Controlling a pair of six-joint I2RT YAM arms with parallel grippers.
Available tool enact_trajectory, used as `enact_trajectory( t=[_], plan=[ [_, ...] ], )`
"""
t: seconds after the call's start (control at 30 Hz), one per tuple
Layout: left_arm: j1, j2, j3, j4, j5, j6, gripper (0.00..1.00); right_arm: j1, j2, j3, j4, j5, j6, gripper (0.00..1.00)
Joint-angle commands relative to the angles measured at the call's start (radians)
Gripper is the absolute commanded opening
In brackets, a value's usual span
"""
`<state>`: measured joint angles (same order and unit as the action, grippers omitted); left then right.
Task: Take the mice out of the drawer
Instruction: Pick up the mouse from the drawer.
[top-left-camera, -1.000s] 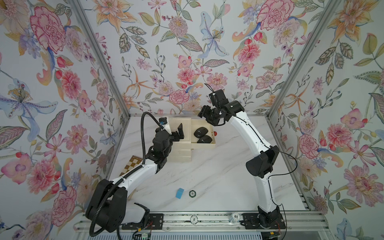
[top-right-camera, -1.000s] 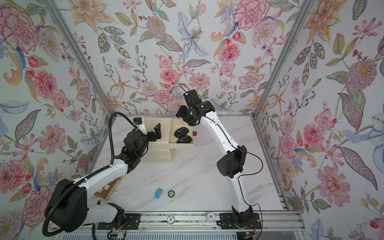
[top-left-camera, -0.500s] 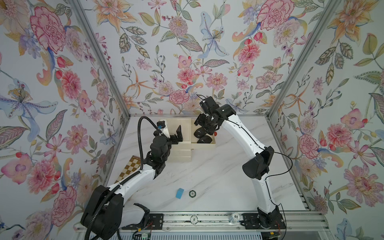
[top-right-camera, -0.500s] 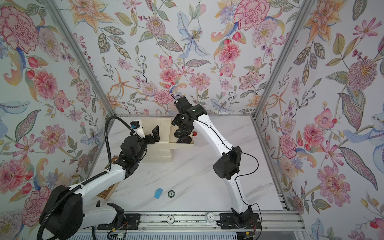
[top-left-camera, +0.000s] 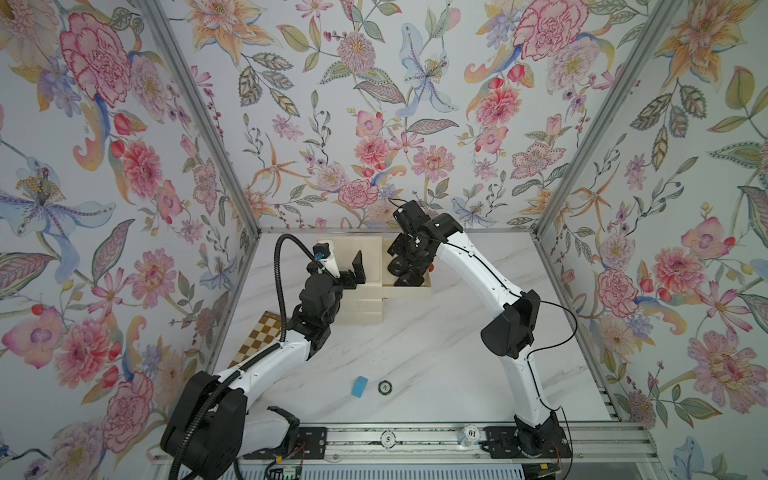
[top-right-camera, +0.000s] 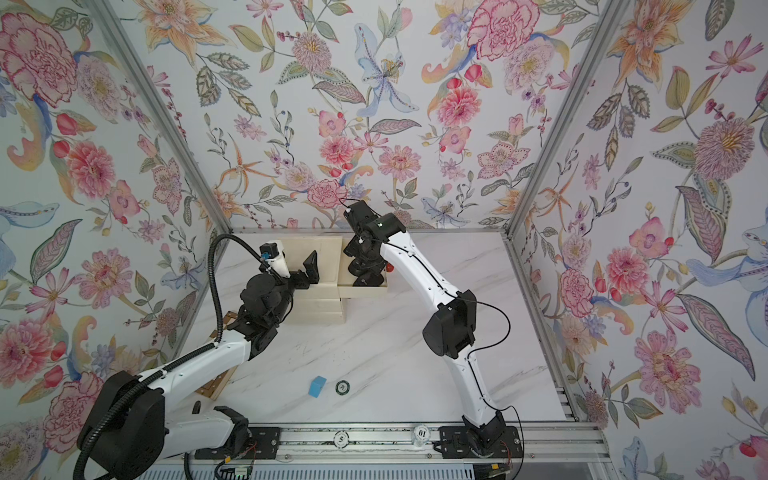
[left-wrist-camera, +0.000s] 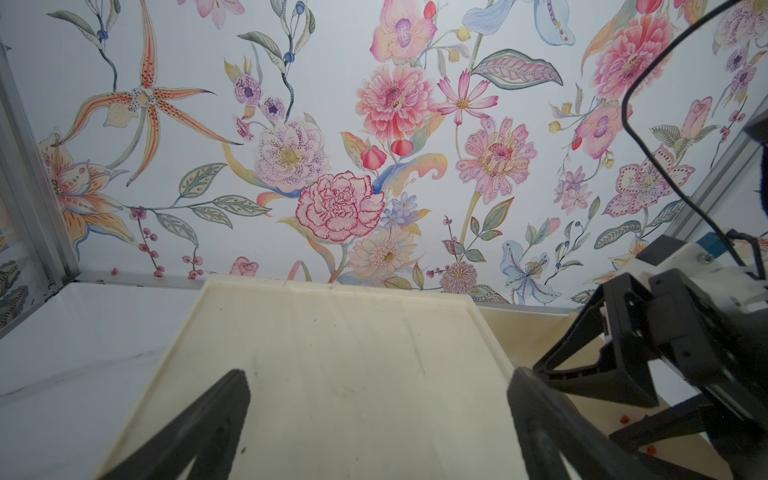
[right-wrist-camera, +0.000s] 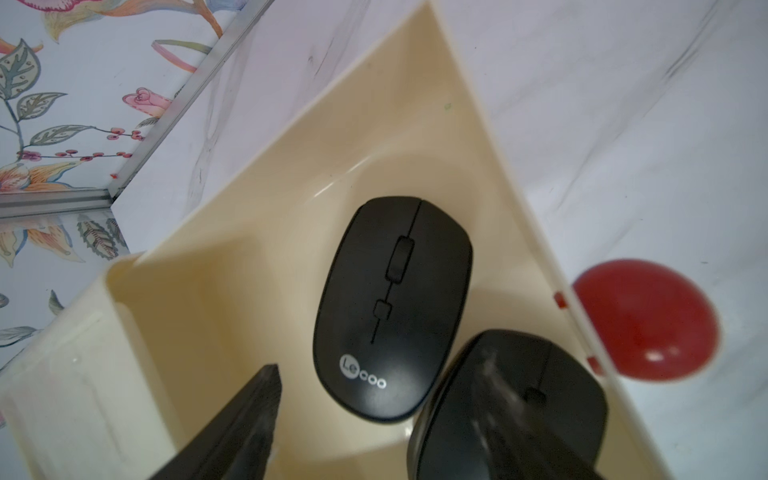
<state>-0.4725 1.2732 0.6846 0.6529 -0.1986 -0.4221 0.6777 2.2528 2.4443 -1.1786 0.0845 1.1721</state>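
Observation:
Two black mice lie in the open cream drawer (right-wrist-camera: 490, 137). One mouse (right-wrist-camera: 392, 307) lies flat with its logo toward the camera. The other mouse (right-wrist-camera: 573, 399) is beside it, partly behind one finger. My right gripper (right-wrist-camera: 374, 419) is open and low over the drawer (top-left-camera: 405, 291), its fingers either side of the first mouse's near end without gripping it. In both top views the arm hides most of the mice (top-left-camera: 406, 281). My left gripper (top-left-camera: 357, 269) (left-wrist-camera: 378, 428) is open and empty above the drawer unit's flat top (left-wrist-camera: 332, 365).
A red knob is fixed to the outside of the drawer's front wall. A blue block (top-left-camera: 360, 385) and a round chip (top-left-camera: 385, 387) lie near the front. A checkerboard (top-left-camera: 259, 336) is under the left arm. The back wall is close behind the unit.
My right gripper has come forward and down from the back wall into the drawer, over the mice, with its jaws slightly wider. The left arm has shifted slightly, its gripper still open.

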Motion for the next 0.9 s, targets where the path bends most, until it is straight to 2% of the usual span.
enact_trajectory(
  t=[0.0, 0.2, 0.5, 0.7, 0.87],
  plan=[
    [-0.011, -0.002, -0.037, -0.035, -0.022, -0.001, 1.0, 0.0, 0.028, 0.002, -0.014, 0.06, 0.019, 0.77],
    [-0.012, 0.003, -0.037, -0.032, -0.021, -0.001, 1.0, 0.0, 0.052, 0.009, -0.007, 0.08, 0.022, 0.78],
    [-0.013, -0.005, -0.049, -0.026, -0.022, -0.004, 1.0, 0.015, 0.091, 0.014, 0.015, 0.143, -0.049, 0.77],
    [-0.012, -0.008, -0.052, -0.026, -0.022, -0.007, 1.0, 0.04, 0.113, 0.016, 0.031, 0.156, -0.103, 0.73],
    [-0.013, -0.008, -0.055, -0.026, -0.021, -0.01, 1.0, 0.064, 0.113, 0.026, 0.039, 0.198, -0.152, 0.65]
  ],
)
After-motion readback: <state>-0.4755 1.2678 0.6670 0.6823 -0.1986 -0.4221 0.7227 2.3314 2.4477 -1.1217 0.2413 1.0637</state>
